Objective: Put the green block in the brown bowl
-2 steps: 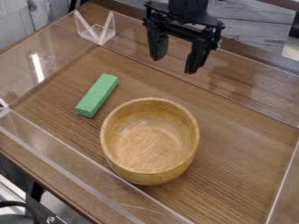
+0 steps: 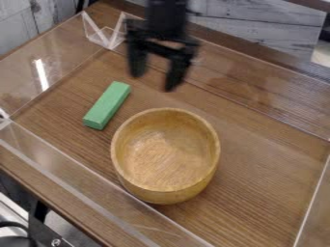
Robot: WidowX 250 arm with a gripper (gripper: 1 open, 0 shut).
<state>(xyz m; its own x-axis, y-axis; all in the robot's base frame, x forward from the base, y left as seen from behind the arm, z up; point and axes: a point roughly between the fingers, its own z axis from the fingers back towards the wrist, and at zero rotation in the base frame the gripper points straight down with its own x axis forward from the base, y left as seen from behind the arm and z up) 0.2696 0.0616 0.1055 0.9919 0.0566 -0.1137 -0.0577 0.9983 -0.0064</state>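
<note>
Lying flat on a wood-grain surface (image 2: 258, 116), green block (image 2: 107, 104) just left of the brown bowl (image 2: 165, 154), clear walls edging the surface, gripper (image 2: 152, 74) raised behind and right of the block, fingers spread, holding nothing

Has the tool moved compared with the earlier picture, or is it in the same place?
Yes. The tool has shifted left in the picture, from past the brown bowl's right side to nearer the green block, jaws open.

Wood-grain table (image 2: 271, 125), clear acrylic walls (image 2: 77, 207).
</note>
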